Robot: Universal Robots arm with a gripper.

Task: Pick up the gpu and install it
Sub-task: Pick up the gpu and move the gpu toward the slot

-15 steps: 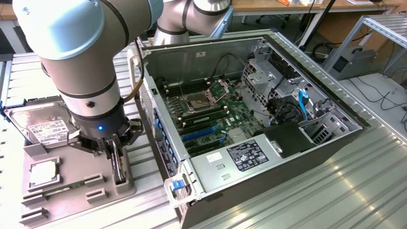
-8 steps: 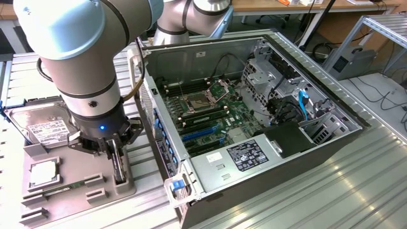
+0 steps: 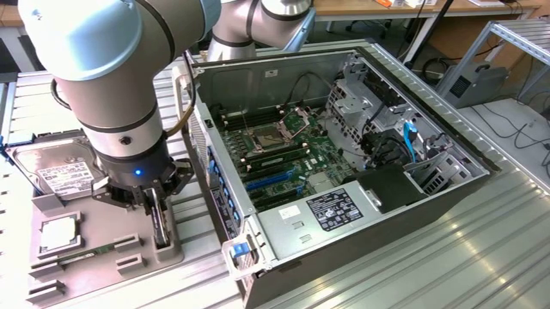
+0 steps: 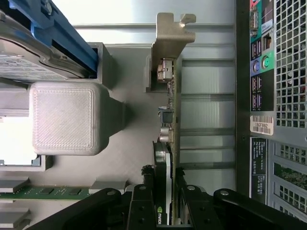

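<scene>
My claw (image 3: 153, 199) is squeezed tight on the thin black gpu card with a silver metal end (image 4: 169, 120), which stands on its edge in the grey plastic holder (image 3: 112, 222) just beside the big open computer box (image 3: 257, 77).

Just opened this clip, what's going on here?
A Universal Robots arm has its gripper down at the grey parts holder beside the open computer case. The gripper is closed on the gpu, which stands on edge and appears seated in the holder, not lifted out. The blue expansion slots on the case's motherboard hold no card.
</scene>
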